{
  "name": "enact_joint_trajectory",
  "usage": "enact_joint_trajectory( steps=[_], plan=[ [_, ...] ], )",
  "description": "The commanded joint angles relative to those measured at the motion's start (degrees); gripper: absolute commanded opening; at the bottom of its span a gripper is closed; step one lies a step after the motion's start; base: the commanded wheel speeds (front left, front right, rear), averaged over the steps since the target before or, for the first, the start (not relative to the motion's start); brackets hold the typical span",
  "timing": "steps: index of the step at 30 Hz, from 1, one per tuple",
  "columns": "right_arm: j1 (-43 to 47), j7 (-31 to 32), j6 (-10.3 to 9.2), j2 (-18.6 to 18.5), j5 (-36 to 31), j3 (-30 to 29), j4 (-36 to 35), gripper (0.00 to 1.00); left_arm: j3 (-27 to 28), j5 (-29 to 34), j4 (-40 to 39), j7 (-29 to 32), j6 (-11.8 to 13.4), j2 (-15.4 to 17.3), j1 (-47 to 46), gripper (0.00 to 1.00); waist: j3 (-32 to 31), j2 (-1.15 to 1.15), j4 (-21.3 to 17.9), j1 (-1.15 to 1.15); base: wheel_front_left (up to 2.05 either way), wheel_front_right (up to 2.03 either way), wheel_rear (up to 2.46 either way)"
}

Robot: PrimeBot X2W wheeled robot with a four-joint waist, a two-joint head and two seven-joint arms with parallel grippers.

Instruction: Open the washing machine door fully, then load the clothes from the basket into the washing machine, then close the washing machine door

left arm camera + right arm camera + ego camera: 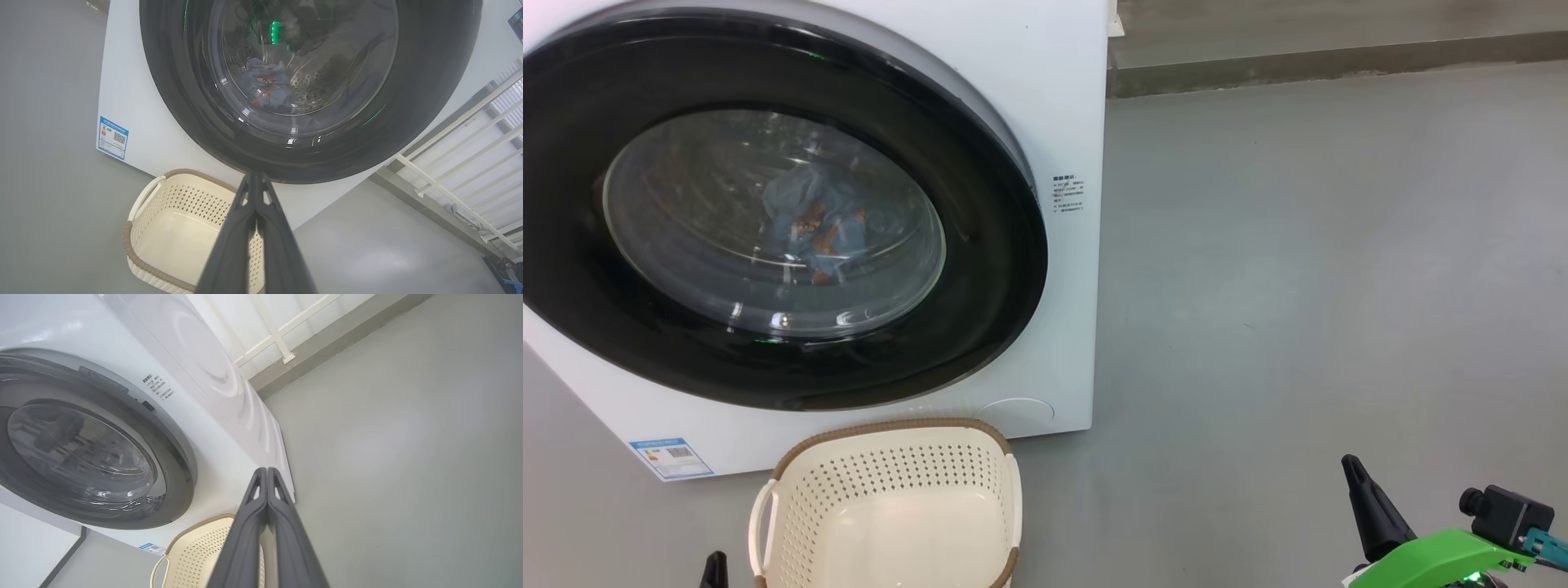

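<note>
Door flush on washer — basket at foot; left gripper, right gripper both closed; floor open right.

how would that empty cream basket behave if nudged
Probably light: the basket is thin perforated plastic with nothing in it. It would likely slide rather than tip, sitting wide and low on the smooth floor. Its walls look fairly stiff.

Left gripper closed tight, holding nothing; right gripper likewise closed, empty.
</note>
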Motion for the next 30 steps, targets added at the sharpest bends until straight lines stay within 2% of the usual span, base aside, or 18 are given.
enact_joint_trajectory(
  steps=[1, 30],
  plan=[
    [-2.86, 0.30, 0.01, -0.48, 1.61, -0.53, -1.68, 0.00, 1.10, -1.45, -1.78, 0.26, 0.19, 0.57, -2.68, 0.00, 0.02, 0.00, 0.03, 0.00, 0.00, 0.00, 0.00],
    [-3.85, 4.95, 0.01, 1.71, 15.71, -5.04, -3.41, 0.00, 2.64, -15.96, -2.58, 5.14, 0.65, -1.24, -5.93, 0.00, 0.62, 0.00, 0.74, 0.00, 0.00, 0.00, 0.00]
  ],
)
